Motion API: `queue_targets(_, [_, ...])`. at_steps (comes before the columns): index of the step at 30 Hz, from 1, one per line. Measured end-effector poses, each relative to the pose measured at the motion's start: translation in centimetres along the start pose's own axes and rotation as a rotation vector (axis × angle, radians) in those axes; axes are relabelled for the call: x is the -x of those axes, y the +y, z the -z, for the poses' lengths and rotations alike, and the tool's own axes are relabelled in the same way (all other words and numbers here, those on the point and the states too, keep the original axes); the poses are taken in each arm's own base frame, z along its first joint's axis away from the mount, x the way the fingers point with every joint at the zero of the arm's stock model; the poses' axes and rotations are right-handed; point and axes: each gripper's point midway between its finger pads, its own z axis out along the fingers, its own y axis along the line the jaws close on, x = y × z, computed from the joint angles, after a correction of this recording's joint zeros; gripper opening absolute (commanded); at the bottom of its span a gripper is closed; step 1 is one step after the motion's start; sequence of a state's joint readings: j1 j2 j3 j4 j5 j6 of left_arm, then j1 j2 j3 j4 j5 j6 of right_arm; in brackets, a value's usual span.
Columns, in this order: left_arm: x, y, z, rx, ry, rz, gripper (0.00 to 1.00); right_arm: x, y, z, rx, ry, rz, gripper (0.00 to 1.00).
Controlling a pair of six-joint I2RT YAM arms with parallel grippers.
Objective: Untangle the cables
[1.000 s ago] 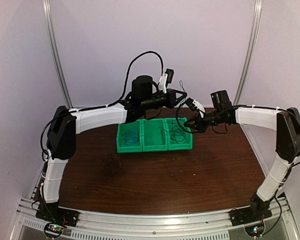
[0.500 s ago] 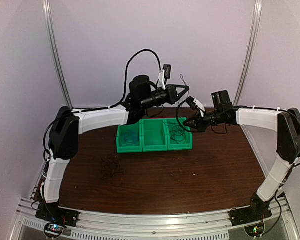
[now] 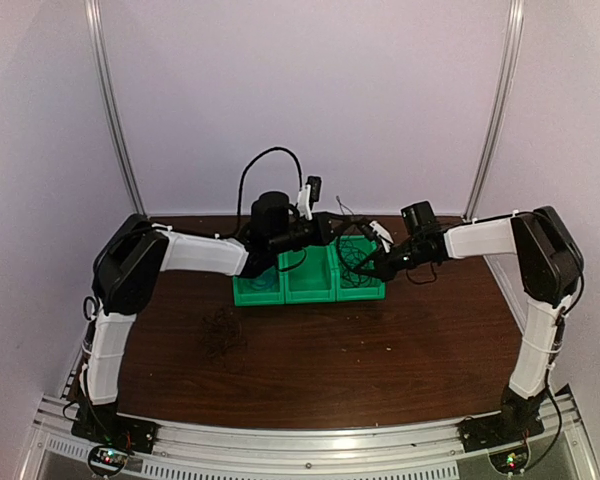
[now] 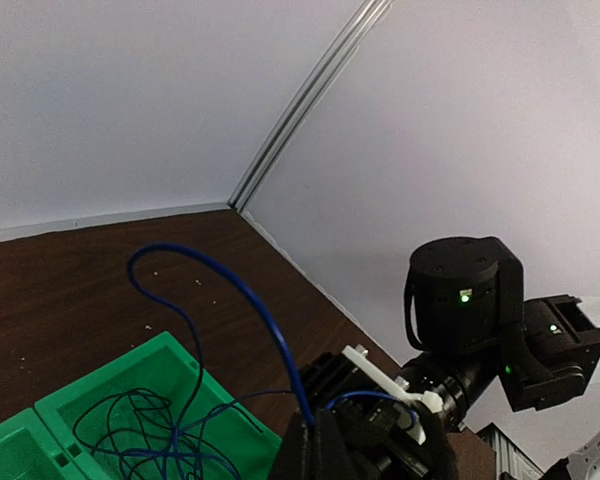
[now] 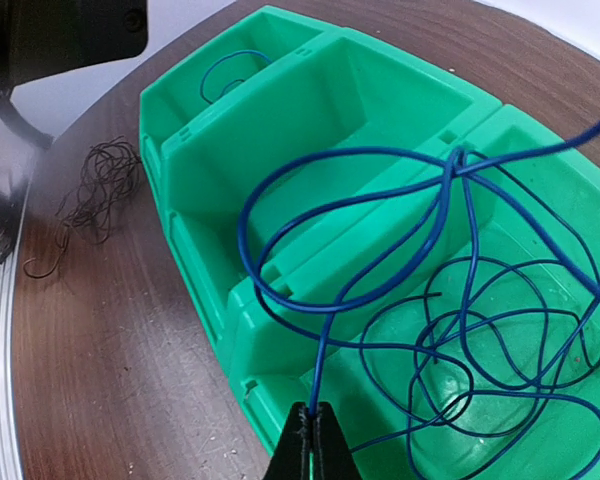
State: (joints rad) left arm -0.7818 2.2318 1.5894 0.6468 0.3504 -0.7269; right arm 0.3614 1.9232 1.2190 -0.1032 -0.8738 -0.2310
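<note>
The cables are a blue one and thin black ones. The blue cable point(image 5: 380, 200) loops over the green three-compartment bin point(image 3: 310, 288) and coils in its right compartment, mixed with a thin black cable point(image 5: 455, 400). My right gripper point(image 5: 313, 412) is shut on one stretch of the blue cable at the bin's near right corner point(image 3: 365, 268). My left gripper point(image 4: 315, 420) is shut on another stretch of the blue cable point(image 4: 240, 290), which arcs up from its jaws; it hangs just behind the bin point(image 3: 330, 226). A loose black tangle point(image 3: 223, 335) lies on the table.
The bin's left compartment point(image 5: 230, 70) holds a small blue coil; the middle one shows nothing inside. The right arm's wrist point(image 4: 470, 310) sits close in front of my left gripper. Metal frame posts point(image 3: 110, 110) rise at the back corners.
Both grippers have come down toward the bin, the left from well above it. The right arm swung left, and the blue cable between them dropped lower over the right compartment.
</note>
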Motion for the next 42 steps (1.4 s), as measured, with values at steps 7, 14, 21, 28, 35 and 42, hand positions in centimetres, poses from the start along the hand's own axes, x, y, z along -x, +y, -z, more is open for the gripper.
queue_targets(7, [-0.3,2.0,0.4,0.100,0.020,-0.008,0.00,0.0,-1.6,-0.3,-0.079,0.002,-0.046,0.00])
queue_targets(14, [-0.7,3.1,0.5,0.164,0.045,-0.038,0.00,1.1,-2.9,-0.4,-0.192,0.003,-0.090,0.05])
queue_targets(21, [0.3,3.5,0.2,0.212,0.055,-0.078,0.00,1.6,-3.3,-0.1,-0.246,0.021,-0.082,0.29])
queue_targets(28, [0.5,4.1,-0.2,0.249,0.063,-0.121,0.00,0.7,-0.7,3.6,-0.280,0.090,-0.021,0.48])
queue_targets(35, [-1.0,5.1,-1.3,0.257,0.093,-0.122,0.00,1.0,1.8,7.2,-0.303,0.123,0.071,0.53])
queue_targets(42, [-1.7,6.0,-0.7,0.307,0.094,-0.144,0.00,-3.9,-0.4,7.6,-0.391,0.292,0.029,0.54])
